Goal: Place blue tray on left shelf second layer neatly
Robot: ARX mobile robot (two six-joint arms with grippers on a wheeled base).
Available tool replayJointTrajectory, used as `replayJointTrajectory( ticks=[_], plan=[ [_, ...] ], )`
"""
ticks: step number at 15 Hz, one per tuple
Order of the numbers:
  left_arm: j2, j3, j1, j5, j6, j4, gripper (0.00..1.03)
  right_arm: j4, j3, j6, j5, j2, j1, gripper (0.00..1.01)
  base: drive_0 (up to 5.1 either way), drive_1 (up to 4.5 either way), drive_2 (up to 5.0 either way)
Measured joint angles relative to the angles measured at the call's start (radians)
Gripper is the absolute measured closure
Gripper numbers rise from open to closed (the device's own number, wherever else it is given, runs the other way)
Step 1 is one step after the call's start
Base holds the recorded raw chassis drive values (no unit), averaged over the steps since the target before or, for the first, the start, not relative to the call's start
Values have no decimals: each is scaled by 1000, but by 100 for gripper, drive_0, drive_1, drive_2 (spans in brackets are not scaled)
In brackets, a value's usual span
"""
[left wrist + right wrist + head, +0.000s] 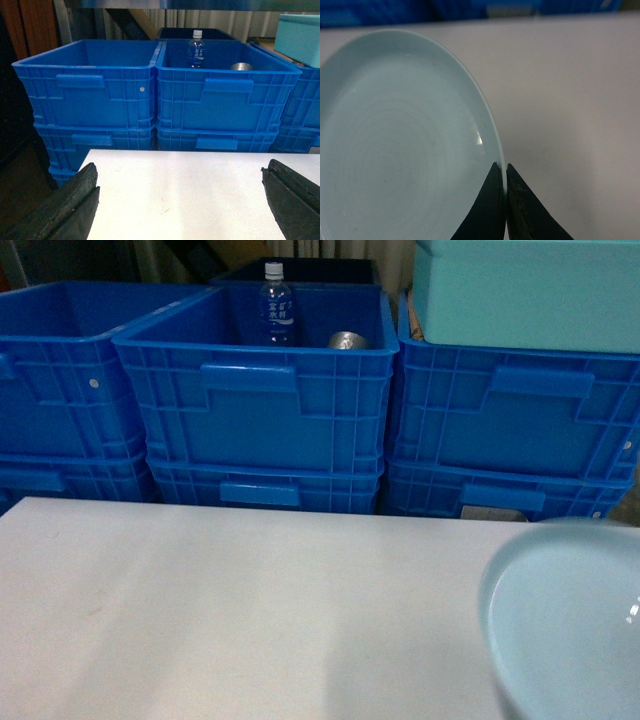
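Right gripper (505,172): two black tapered fingers (485,210) pinched together on the raised rim of the pale sky-blue smooth plastic tray (395,145), one finger inside the rim, one outside. Tray is round to oval, shallow, and spreads left and ahead of that gripper; a small glare spot sits on its inner wall just ahead of the fingertips. In the head view the same tray (570,625) fills the lower right corner over the white flat tabletop (230,610); cannot tell if it touches the table or is held just above it.

Left gripper (180,192): black rough-padded fingers (75,205) spread wide apart at the bottom corners of the left wrist view, nothing between them, only bare white tabletop below and ahead.

Beyond the table's far edge, ahead of both grippers: deep royal-blue ribbed plastic crates (260,400) stacked two high, side by side. The upper middle crate holds a clear plastic water bottle with white cap and blue label (277,305), upright, and a small round silver metal can (348,340) just right of it. Far right of the left gripper, a big turquoise box (530,290) sits on top of the right-hand crate stack (510,420). A steel shelf beam can be made out across the top of the left wrist view.
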Motion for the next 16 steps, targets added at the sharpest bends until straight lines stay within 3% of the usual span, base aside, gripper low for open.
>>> replayJointTrajectory(
  ticks=[1, 3, 4, 5, 7, 10, 14, 16],
  plan=[
    [0, 0, 0, 0, 0, 0, 5, -37, -4, 31, 46, -188, 8, 99, 0, 0, 0],
    [0, 0, 0, 0, 0, 0, 5, -107, -5, 80, 83, -593, 19, 99, 0, 0, 0],
    [0, 0, 0, 0, 0, 0, 5, -84, -31, 90, 145, -768, 19, 99, 0, 0, 0],
    [0, 0, 0, 0, 0, 0, 5, -96, -61, 96, 176, -858, 29, 99, 0, 0, 0],
    [0, 0, 0, 0, 0, 0, 5, -136, -162, 98, 311, -1035, 100, 99, 0, 0, 0],
    [0, 0, 0, 0, 0, 0, 5, -142, -213, 106, 360, -1112, 125, 99, 0, 0, 0],
    [0, 0, 0, 0, 0, 0, 5, -83, -247, 108, 357, -1033, 116, 99, 0, 0, 0],
    [0, 0, 0, 0, 0, 0, 5, -86, -248, 129, 348, -1025, 126, 99, 0, 0, 0]
  ],
)
